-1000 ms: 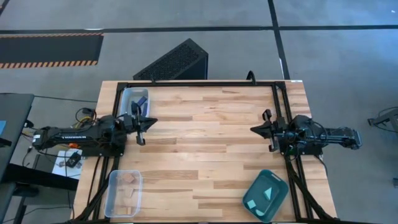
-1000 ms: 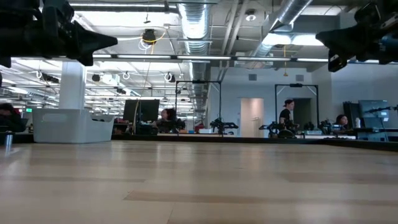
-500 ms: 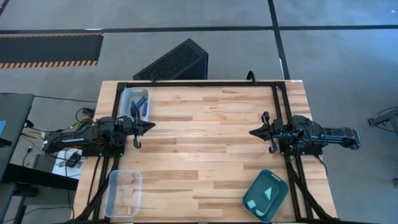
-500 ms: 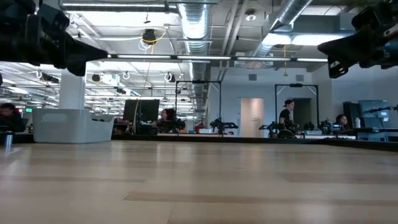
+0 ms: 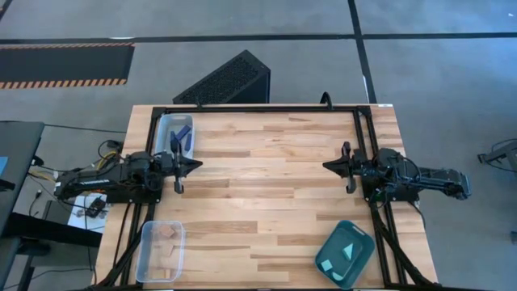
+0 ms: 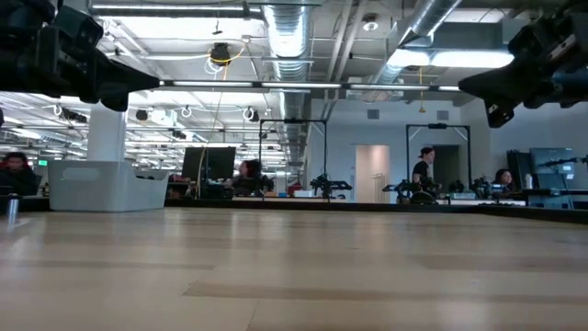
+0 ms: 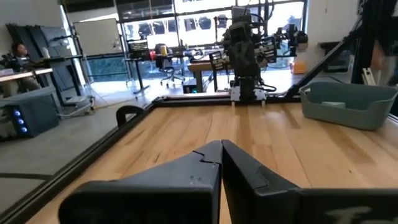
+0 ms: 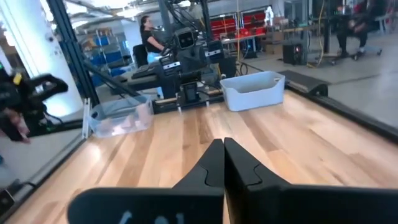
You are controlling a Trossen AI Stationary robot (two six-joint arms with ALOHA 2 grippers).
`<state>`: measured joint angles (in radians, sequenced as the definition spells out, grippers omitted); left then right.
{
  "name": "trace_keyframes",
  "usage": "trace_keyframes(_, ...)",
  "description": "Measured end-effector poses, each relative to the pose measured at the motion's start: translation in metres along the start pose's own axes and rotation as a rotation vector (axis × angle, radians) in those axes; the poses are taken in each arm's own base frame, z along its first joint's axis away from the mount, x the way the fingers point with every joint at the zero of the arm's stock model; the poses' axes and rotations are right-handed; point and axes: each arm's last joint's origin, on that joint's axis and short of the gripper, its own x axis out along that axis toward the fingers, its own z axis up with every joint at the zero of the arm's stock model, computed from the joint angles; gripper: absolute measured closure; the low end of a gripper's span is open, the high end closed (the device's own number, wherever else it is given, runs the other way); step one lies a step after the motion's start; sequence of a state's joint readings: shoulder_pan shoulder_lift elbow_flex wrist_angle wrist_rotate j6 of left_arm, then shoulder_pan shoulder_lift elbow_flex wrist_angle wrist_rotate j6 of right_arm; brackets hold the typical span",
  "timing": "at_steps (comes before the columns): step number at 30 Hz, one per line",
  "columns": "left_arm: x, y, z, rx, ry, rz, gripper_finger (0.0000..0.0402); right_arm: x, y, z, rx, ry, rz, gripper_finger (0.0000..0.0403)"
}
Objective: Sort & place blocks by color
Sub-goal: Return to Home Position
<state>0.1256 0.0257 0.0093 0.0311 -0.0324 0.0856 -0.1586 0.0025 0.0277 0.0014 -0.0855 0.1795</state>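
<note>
The blocks lie sorted in containers. Dark blue bars (image 5: 181, 136) sit in a light grey bin at the far left corner. Tan pieces (image 5: 166, 231) lie in a clear bin at the near left. Light teal pieces (image 5: 347, 251) rest in the dark teal tray at the near right. My left gripper (image 5: 197, 162) hovers shut by the table's left edge, its fingers (image 7: 211, 163) closed together. My right gripper (image 5: 326, 167) hovers shut by the right edge, its fingers (image 8: 214, 163) also together. Both point toward the table's middle and hold nothing.
The blue-block bin (image 5: 164, 129), the tan-block bin (image 5: 149, 257) and the teal tray (image 5: 361, 234) stand along the table's sides. A black frame rail (image 5: 258, 109) runs round the table. Bare wood (image 5: 258, 186) lies between the arms. People and desks show in the room behind.
My left gripper has drawn back a little toward the table's left edge and sunk slightly. My right gripper has eased a little toward the table's middle and dipped. Both stayed shut, and no block moved.
</note>
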Motion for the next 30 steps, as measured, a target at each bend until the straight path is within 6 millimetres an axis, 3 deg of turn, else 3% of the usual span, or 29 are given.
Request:
trace_keyframes(4, 0.0, -0.0001, -0.0003, -0.021, 0.003, -0.002, 0.0401, 0.0001, -0.0001, 0.0002, 0.063, -0.005, 0.001, 0.0393)
trace_keyframes(16, 0.0, 0.0, -0.0005, -0.039, 0.003, -0.001, 0.0401, 0.0, -0.0002, -0.0008, 0.067, 0.006, -0.001, 0.0369)
trace_keyframes(30, 0.0, 0.0, -0.0005, -0.054, 0.003, 0.0, 0.0401, 0.0001, -0.0003, -0.0011, 0.067, 0.009, -0.001, 0.0369)
